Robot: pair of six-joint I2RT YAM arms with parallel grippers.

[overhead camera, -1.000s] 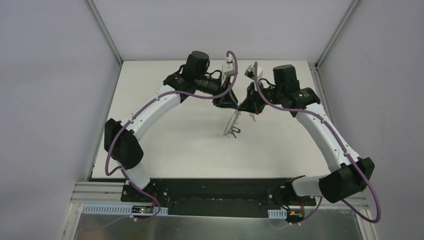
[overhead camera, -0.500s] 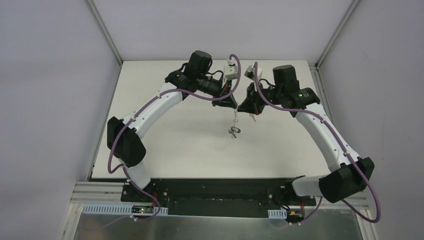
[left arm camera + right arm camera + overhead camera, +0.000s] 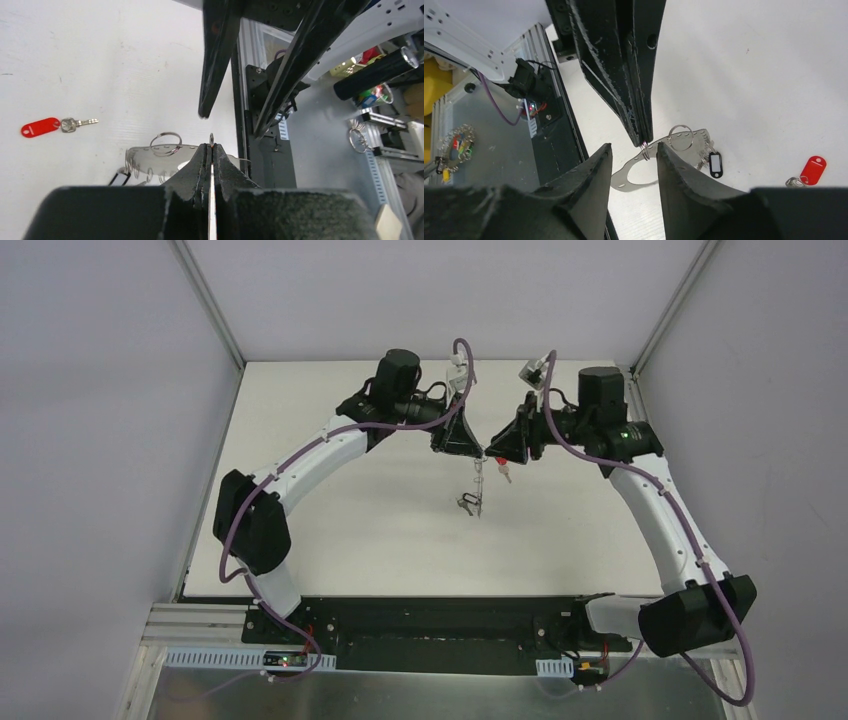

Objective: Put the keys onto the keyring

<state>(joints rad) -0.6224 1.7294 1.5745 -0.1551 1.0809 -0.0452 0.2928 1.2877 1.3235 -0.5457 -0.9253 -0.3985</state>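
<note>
Two hands meet: left hand (image 3: 211,150) pinches the light, likely springy keyring (image 3: 629,175) by a loop (image 3: 644,146) (right hand (image 3: 495,453) open, at three o'clock).

The white left arm (image 3: 320,445) and white right arm (image 3: 652,502) arch inward, tips nearly meeting; the black left gripper (image 3: 211,148) is pinched closed, the black right gripper (image 3: 634,150) parted.

Looks like a robotics lab: white desk (image 3: 340,530) boxed by plain wall panels (image 3: 100,440), aluminium posts (image 3: 205,295), slotted cable duct (image 3: 215,658).
</note>
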